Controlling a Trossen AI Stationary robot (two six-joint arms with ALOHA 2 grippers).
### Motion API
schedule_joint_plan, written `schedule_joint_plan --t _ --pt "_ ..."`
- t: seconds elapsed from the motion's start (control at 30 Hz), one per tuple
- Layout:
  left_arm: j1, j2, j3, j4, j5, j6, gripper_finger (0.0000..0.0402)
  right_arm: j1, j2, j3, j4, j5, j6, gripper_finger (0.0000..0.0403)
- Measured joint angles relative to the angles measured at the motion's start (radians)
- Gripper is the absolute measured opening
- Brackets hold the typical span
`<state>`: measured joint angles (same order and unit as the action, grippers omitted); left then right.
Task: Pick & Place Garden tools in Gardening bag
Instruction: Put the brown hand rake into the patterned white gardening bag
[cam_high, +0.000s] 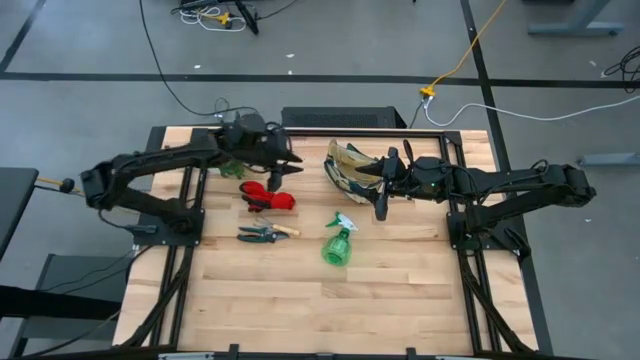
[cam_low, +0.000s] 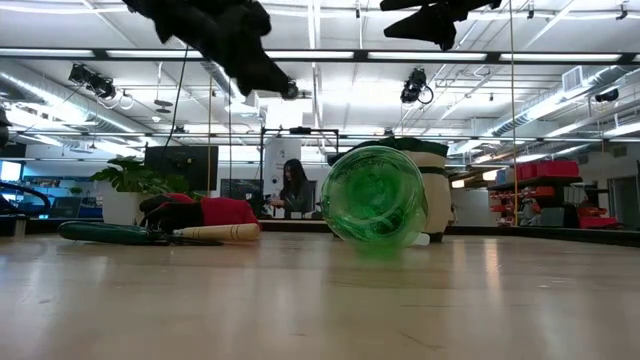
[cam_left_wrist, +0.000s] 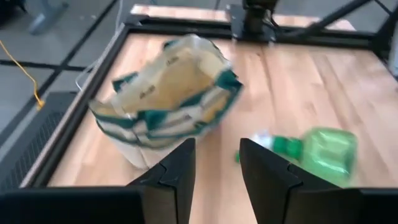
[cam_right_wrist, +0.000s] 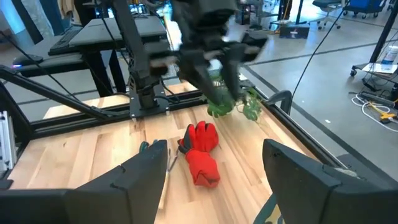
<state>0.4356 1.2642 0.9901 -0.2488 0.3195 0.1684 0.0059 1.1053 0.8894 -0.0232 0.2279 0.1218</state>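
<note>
Green spray bottle (cam_low: 375, 197) hiding gardening bag (cam_low: 430, 190); both grippers empty, parted.

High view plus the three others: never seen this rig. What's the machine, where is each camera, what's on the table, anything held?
Two dark robot arms work at a wooden table. The high view looks straight down. The low view looks level across the tabletop. Each wrist view looks out past that arm's own fingers. On the table lie red gloves, small hand tools, a green spray bottle on its side and a patterned fabric bag. A leafy sprig shows under the left arm. The left gripper and right gripper are open and hold nothing.
</note>
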Motion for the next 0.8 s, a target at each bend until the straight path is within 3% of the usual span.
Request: schedule_joint_plan --t 0.33,0.6,0.8 --pt "-0.117 -0.148 0.0 -0.287 0.0 -0.026 0.0131 0.0 0.0 0.0 0.002 0.0 0.001 0.0263" --pt "-0.208 -0.168 0.0 -0.467 -0.016 -0.089 0.0131 0.0 0.0 0.0 0.008 -0.012 0.058 0.0263" --pt "-0.26 -0.169 0.0 -0.504 -0.057 -0.108 0.0131 0.026 0.042 0.0 0.076 -0.061 0.075 0.0263"
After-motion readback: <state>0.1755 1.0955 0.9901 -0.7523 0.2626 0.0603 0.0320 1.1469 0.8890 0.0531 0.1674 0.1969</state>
